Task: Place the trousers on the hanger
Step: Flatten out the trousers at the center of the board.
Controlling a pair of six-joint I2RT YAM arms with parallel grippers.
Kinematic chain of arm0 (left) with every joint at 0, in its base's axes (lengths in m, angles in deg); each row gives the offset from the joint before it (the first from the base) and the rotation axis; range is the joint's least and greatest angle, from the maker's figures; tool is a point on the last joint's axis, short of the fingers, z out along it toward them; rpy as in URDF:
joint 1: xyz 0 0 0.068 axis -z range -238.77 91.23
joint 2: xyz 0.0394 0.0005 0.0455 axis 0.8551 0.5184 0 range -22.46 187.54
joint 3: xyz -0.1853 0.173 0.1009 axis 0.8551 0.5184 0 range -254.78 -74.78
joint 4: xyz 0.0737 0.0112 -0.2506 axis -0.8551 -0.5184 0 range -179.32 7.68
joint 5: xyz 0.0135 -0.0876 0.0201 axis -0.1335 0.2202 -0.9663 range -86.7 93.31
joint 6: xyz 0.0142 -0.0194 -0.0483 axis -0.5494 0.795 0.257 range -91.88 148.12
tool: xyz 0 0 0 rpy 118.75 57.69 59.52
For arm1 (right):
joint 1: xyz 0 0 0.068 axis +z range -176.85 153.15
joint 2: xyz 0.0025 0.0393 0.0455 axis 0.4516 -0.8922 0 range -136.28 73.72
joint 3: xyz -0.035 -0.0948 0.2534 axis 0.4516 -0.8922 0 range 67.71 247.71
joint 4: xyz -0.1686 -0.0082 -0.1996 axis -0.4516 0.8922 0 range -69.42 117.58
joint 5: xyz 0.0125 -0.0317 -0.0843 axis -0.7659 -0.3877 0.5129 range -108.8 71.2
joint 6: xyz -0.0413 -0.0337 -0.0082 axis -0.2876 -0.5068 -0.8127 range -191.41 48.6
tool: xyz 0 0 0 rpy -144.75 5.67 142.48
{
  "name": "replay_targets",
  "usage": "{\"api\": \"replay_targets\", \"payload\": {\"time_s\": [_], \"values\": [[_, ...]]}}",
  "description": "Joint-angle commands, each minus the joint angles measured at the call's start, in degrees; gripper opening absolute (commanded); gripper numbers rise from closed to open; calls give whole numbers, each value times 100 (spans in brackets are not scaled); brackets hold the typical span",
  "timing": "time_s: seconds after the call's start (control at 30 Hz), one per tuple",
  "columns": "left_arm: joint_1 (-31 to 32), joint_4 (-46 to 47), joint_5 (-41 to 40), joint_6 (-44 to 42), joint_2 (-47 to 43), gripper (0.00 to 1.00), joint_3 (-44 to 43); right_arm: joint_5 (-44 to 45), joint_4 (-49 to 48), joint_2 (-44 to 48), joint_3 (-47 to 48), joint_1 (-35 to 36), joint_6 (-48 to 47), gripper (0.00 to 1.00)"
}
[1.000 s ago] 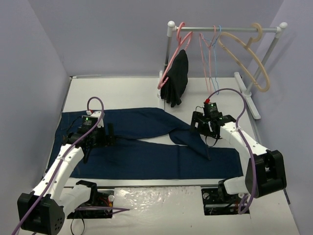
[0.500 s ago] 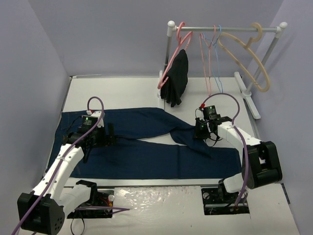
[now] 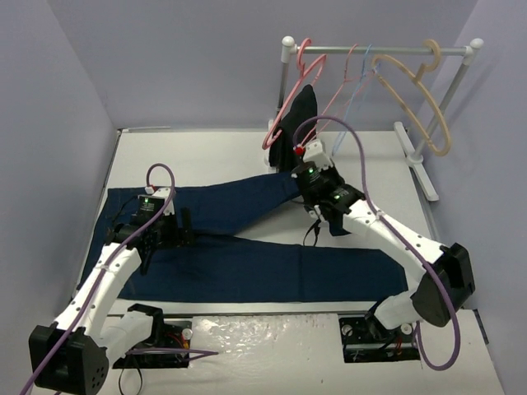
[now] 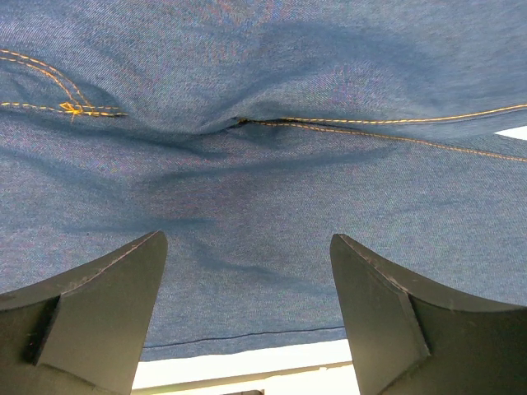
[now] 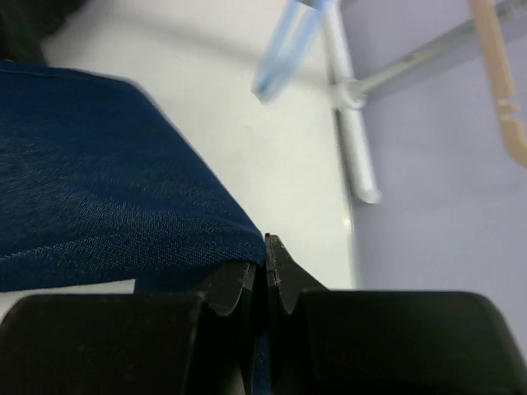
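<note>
Top view
Table (image 3: 206, 148): white, walled in lilac on three sides.
Trousers (image 3: 247, 267): dark blue denim, spread across the table's middle; one leg lies flat toward the right, the other is lifted and drawn up toward the rack.
Left gripper (image 3: 169, 234): low over the waist end of the trousers, at the left.
Right gripper (image 3: 301, 183): at the raised leg's end, just below the black garment.
Rack (image 3: 379, 49): white bar on posts at the back right.
Hanger (image 3: 356, 86): light blue, thin, hung on the rack bar between a pink hanger and the beige hanger, swung aslant.
Black garment (image 3: 298, 123): hung on a pink hanger (image 3: 288, 103) at the rack's left end.
Beige hanger (image 3: 420, 99): thick, at the rack's right end.

Left wrist view
Left gripper (image 4: 247, 309): fingers spread wide, nothing between them.
Trousers (image 4: 263, 123): denim fills the frame, orange stitching and a crease at the middle; hem edge near the bottom.

Right wrist view
Right gripper (image 5: 265, 276): fingers pinched together on a fold of the trousers (image 5: 99, 189).
Hanger (image 5: 288, 45): blurred blue, above the table.
Rack foot (image 5: 354, 140): white, right of the cloth.
Beige hanger (image 5: 498, 74): at the right edge.
</note>
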Motion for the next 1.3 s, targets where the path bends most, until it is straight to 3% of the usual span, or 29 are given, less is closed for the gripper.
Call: {"api": "replay_targets", "payload": {"time_s": [0.0,0.07,0.17,0.27,0.37,0.5,0.7,0.9,1.27], "values": [[0,66,-130,50,-31,77,-218,1742,-280,-452,-723,713,-466,3],[0,63,-139,50,-6,77,-218,1490,32,-723,-865,1150,99,10],[0,40,-149,42,54,77,-234,371,544,-1178,-832,1859,1156,17],[0,45,-152,41,86,77,-241,-357,763,-1548,-546,2384,1550,22],[0,61,-131,37,115,77,-244,-1602,987,-1865,-159,2523,1993,30],[4,52,-114,32,115,77,-244,-2142,1040,-1687,-196,2506,2694,40],[0,91,-88,32,119,77,-244,-1995,1049,-402,-762,2050,4362,58],[0,108,-52,58,145,77,-244,-2104,1024,1040,-2089,945,6334,60],[-9,127,-19,74,117,77,-244,-2607,847,723,-3013,-26,7109,58]]}}
